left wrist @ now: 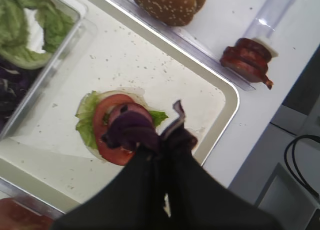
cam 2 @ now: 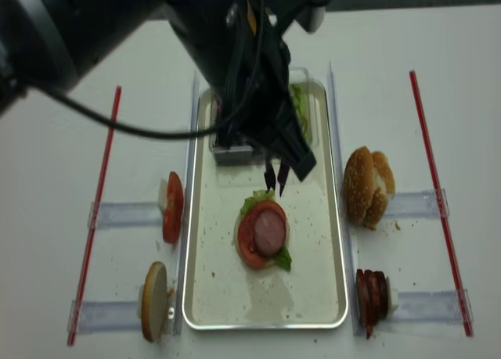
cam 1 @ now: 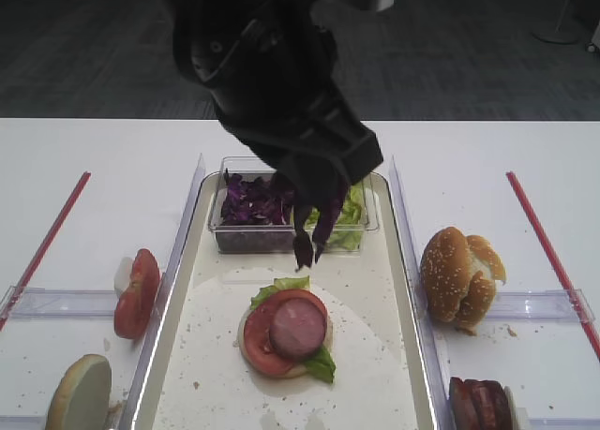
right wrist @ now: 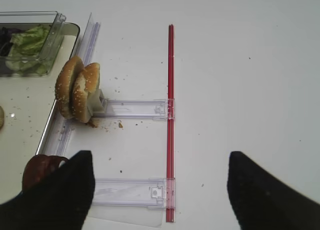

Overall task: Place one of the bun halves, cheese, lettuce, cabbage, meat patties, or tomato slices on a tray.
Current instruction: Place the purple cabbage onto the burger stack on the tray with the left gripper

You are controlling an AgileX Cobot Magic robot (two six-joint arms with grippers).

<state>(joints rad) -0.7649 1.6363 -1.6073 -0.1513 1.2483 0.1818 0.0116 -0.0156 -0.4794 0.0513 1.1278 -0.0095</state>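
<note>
My left gripper [cam 1: 309,247] hangs over the tray [cam 1: 370,299], shut on a clump of dark purple cabbage [left wrist: 131,130]. It is just in front of the clear tub, a little behind the stack on the tray floor. That stack is a bun half with lettuce [cam 1: 281,288], a tomato slice [cam 1: 258,338] and a meat patty [cam 1: 298,325] on top. In the left wrist view the held cabbage [left wrist: 131,130] hides the patty. My right gripper [right wrist: 160,190] is open with nothing between its fingers, above the bare table right of the tray.
A clear tub [cam 1: 223,233] at the tray's back holds purple cabbage [cam 1: 251,200] and lettuce [cam 1: 349,210]. Clear holders carry bun halves [cam 1: 457,275] and meat patties [cam 1: 480,404] on the right, tomato slices [cam 1: 137,294] and a bun half [cam 1: 80,392] on the left. Red sticks [cam 1: 548,252] lie at both sides.
</note>
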